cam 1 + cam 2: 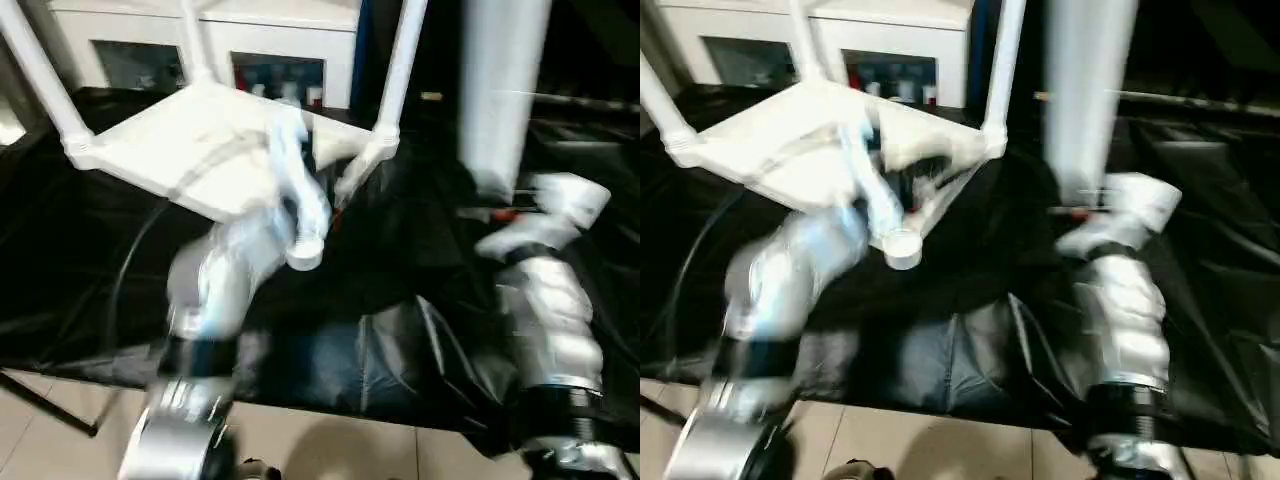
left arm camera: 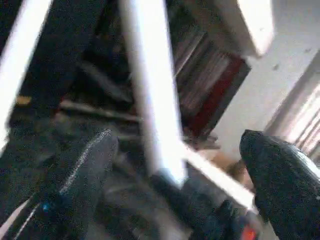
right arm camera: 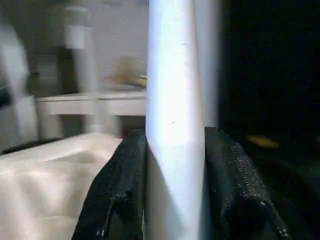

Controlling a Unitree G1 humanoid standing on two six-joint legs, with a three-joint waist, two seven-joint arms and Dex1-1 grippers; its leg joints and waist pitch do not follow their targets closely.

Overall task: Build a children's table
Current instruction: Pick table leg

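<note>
The right gripper point(image 3: 172, 200) squeezes a white leg point(image 3: 175, 100). The left gripper point(image 2: 175, 175) is wide open by the upside-down table point(image 1: 200, 150).

Smooth white plastic leg point(image 3: 172, 125); glossy black sheet point(image 1: 400, 340)

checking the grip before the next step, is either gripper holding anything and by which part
The right gripper is shut on a loose white table leg, its fingers clamping opposite sides of the shaft; where along the leg cannot be told. The left gripper is open, holding nothing.

2 silver forearms point(image 1: 555, 320) with black wrist bands end in black-fingered end effectors point(image 3: 175, 200).
</note>
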